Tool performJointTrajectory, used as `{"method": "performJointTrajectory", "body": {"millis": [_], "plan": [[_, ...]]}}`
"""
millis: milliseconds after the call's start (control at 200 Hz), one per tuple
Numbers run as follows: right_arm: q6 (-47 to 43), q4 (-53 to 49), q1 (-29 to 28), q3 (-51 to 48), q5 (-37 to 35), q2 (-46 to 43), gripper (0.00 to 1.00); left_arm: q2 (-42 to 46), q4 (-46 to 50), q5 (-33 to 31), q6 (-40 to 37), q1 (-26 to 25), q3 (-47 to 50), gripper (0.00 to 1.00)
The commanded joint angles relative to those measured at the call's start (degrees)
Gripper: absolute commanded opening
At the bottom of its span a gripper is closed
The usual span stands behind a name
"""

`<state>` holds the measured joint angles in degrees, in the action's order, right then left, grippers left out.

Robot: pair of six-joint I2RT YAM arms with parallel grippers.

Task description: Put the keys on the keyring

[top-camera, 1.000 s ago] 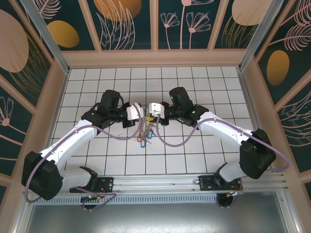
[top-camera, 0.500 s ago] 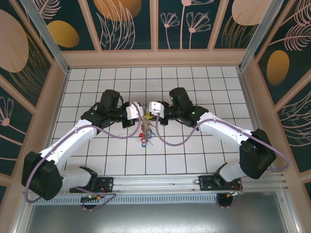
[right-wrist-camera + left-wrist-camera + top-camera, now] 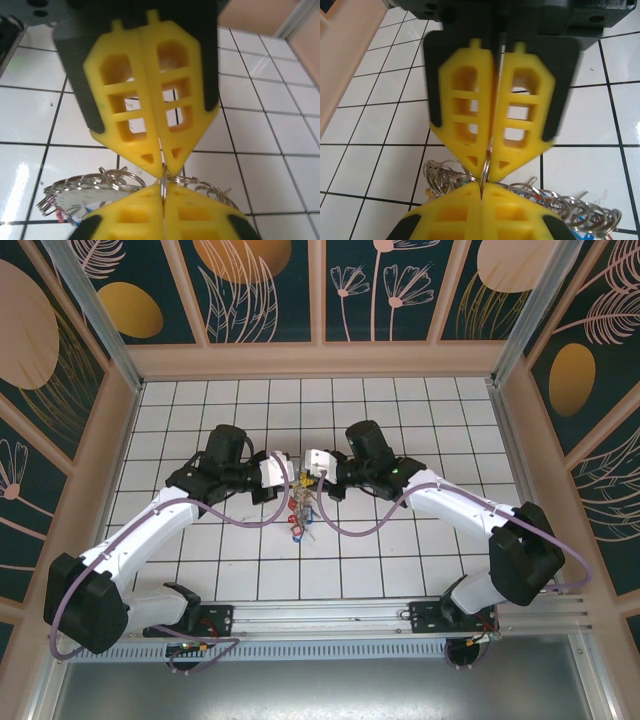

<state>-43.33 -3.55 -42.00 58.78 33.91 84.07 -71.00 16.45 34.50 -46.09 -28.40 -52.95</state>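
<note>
- White tiled table [image 3: 420,420]; the keys [image 3: 299,517] bunch at 6 o'clock from the fingertips.
- Left gripper [image 3: 489,169] and right gripper [image 3: 162,169] both pinch the keyring [image 3: 485,162].
- Best to hold steady and avoid twisting.

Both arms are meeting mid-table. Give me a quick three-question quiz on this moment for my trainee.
1. Short answer: what do the left end effector and right end effector pinch, tip to tip?
2. True or false: both stand wide open.
3. The keys are: A) bunched under the meeting tips; B) against the far wall; C) beside the right arm's base.
Key: 1. a thin metal ring; 2. false; 3. A.
</note>
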Motion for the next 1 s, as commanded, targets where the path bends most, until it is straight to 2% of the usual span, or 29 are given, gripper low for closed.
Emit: {"method": "performJointTrajectory", "body": {"millis": [0,120,210,400,716,996], "plan": [[0.28,-1.40,0.07,1.69,0.66,0.53,0.00,1.30,-1.77,2.37,-1.03,-0.16,-1.83,0.00],[1.19,0.74,0.24,0.97,1.86,0.10,0.00,1.69,-3.78,2.15,0.66,-0.16,-1.00,0.00],[2.78,4.81,0.47,-1.00,3.62,-1.36,0.00,2.59,-6.47,3.03,1.92,0.06,0.64,0.13],[8.38,16.99,2.15,-6.86,7.33,-5.77,0.00,2.63,-8.56,7.56,3.63,1.94,2.22,0.19],[14.42,28.62,2.51,-11.82,10.00,-7.61,0.00,0.71,-11.70,12.77,5.46,2.61,2.46,0.22],[17.40,34.65,2.58,-14.56,7.94,-8.20,0.00,0.51,-10.00,17.01,4.30,2.65,2.45,0.23]]}}
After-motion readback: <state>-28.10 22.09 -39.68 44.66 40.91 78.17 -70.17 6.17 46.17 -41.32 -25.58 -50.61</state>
